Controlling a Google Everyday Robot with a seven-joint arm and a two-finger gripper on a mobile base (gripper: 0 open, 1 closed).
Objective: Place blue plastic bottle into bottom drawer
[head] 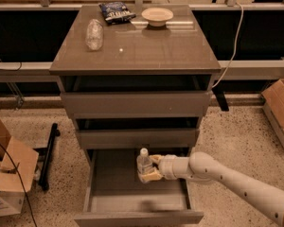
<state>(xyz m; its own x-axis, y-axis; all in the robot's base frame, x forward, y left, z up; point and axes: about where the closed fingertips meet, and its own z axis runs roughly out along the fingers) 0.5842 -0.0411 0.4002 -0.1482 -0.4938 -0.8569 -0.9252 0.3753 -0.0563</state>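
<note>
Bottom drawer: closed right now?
No, the bottom drawer is pulled open, and the end effector holds the blue plastic bottle upright over its tray.

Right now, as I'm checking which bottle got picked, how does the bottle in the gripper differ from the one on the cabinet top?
The blue plastic bottle stands upright; the clear bottle lies on its side. The blue plastic bottle is clamped in the gripper over the open bottom drawer; the clear bottle rests free on the cabinet top, towards its left edge. Both are transparent plastic.
</note>
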